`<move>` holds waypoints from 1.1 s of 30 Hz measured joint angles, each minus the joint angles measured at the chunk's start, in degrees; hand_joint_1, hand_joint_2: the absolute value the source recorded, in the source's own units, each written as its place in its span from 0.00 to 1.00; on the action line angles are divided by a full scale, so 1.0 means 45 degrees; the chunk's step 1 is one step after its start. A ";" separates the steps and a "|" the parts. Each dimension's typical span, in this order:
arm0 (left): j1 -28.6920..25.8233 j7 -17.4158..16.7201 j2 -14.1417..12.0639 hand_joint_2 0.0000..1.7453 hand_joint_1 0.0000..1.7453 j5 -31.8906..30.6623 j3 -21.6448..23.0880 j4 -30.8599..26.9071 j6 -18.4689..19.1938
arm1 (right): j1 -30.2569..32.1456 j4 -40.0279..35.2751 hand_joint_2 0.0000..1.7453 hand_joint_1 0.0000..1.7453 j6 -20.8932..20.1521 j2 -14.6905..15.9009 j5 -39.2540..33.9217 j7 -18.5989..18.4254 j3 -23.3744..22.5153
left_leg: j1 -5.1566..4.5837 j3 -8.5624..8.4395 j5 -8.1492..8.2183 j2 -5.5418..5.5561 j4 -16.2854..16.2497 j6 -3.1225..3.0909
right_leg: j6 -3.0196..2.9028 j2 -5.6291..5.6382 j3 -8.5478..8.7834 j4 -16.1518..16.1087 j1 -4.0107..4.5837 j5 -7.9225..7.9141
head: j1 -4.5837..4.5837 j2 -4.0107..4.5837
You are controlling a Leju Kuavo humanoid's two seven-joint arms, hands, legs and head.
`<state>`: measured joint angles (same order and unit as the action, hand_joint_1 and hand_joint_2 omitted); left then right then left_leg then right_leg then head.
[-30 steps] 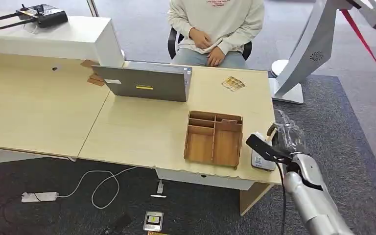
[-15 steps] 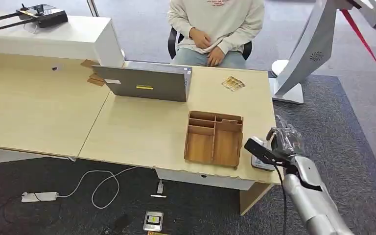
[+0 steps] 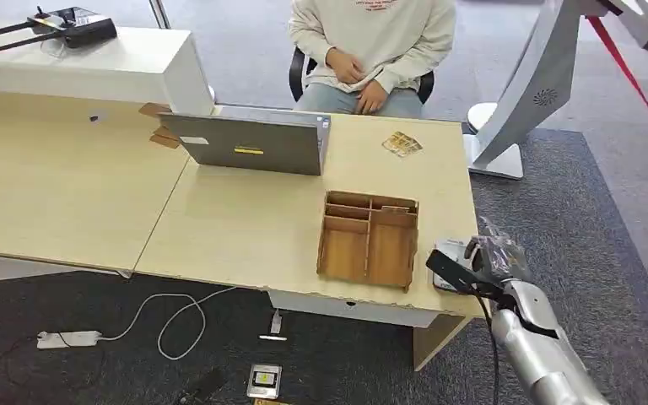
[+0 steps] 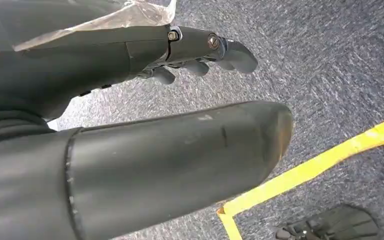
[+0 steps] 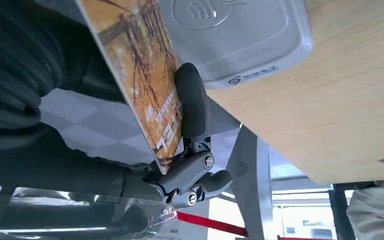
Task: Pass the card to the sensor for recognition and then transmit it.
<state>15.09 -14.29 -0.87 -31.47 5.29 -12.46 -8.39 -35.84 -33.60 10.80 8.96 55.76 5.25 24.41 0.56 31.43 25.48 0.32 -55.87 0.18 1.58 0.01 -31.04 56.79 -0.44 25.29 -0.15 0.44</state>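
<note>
My right hand [image 3: 496,256] hovers at the table's front right corner, beside the white card sensor [image 3: 449,253]. In the right wrist view it pinches an orange picture card [image 5: 140,65] between the thumb and dark fingers [image 5: 192,105], with the card's edge close to the sensor [image 5: 240,35], whose contactless symbol faces it. Whether card and sensor touch I cannot tell. My left hand [image 4: 130,55] hangs over grey carpet, holding nothing, thumb and fingers apart.
A wooden divided tray [image 3: 368,240] stands just left of the sensor. Further back are a grey laptop [image 3: 249,143], a few loose cards [image 3: 402,143] and a seated person [image 3: 371,42]. A white stand [image 3: 523,93] rises past the table's right end.
My right hand has drawn slightly back and down toward the table's front edge with the card, staying beside the sensor. Nothing else has moved.
</note>
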 joint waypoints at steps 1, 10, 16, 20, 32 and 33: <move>0.0005 -0.0010 0.0000 0.00 0.00 0.0000 0.0000 0.0000 0.0000 | -0.0001 0.0020 1.00 1.00 -0.0019 0.0005 -0.0015 0.0000 0.0000 | 0.0000 -0.0003 0.0000 -0.0002 0.0000 0.0000 | 0.0000 0.0000 0.0002 0.0000 0.0000 0.0000 | -0.0005 0.0000; -0.0008 -0.0015 -0.0039 0.00 0.00 0.0117 0.0000 0.0000 0.0019 | 0.0077 0.0258 1.00 1.00 -0.0243 -0.0005 -0.0160 -0.0160 -0.0005 | 0.0001 -0.0039 0.0000 -0.0003 0.0000 0.0000 | 0.0000 0.0000 0.0035 -0.0002 0.0000 0.0000 | -0.0005 0.0000; 0.0001 -0.0029 -0.0058 0.00 0.00 0.0073 0.0000 0.0000 0.0073 | 0.0124 0.0360 1.00 1.00 -0.0175 -0.0015 -0.0204 -0.0160 -0.0005 | 0.0001 -0.0056 0.0000 -0.0002 0.0000 0.0000 | 0.0000 0.0000 0.0051 -0.0004 0.0000 0.0000 | -0.0005 0.0000; 0.0009 -0.0092 -0.0058 0.00 0.00 0.0039 0.0000 0.0000 0.0131 | 0.0147 0.0496 1.00 1.00 -0.0102 -0.0015 -0.0253 -0.0179 -0.0005 | 0.0001 -0.0068 0.0000 -0.0005 0.0000 0.0000 | 0.0000 0.0000 0.0062 -0.0004 0.0000 0.0000 | -0.0005 0.0000; 0.0009 0.0009 -0.0058 0.00 0.00 -0.0136 0.0000 0.0000 0.0151 | -0.0140 0.0157 1.00 1.00 0.0457 0.0151 -0.1214 0.0165 -0.0340 | -0.0003 -0.0057 -0.0002 -0.0004 0.0000 -0.0001 | 0.0000 0.0000 0.0058 -0.0003 -0.0001 -0.0006 | -0.0005 0.0000; 0.0009 0.0014 -0.0058 0.00 0.00 -0.0136 0.0000 0.0000 0.0151 | -0.0230 0.0078 1.00 1.00 0.0422 0.0189 -0.1219 0.0160 -0.0389 | -0.0003 -0.0057 -0.0002 -0.0003 0.0000 -0.0001 | 0.0000 0.0000 0.0058 -0.0003 -0.0001 -0.0005 | -0.0005 0.0000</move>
<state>15.13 -14.23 -1.14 -32.09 5.29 -12.46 -7.72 -36.87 -33.25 12.70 9.81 50.27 5.97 22.66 0.55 31.17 25.48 0.31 -55.87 0.18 1.58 0.01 -30.78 56.77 -0.45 25.27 -0.17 0.44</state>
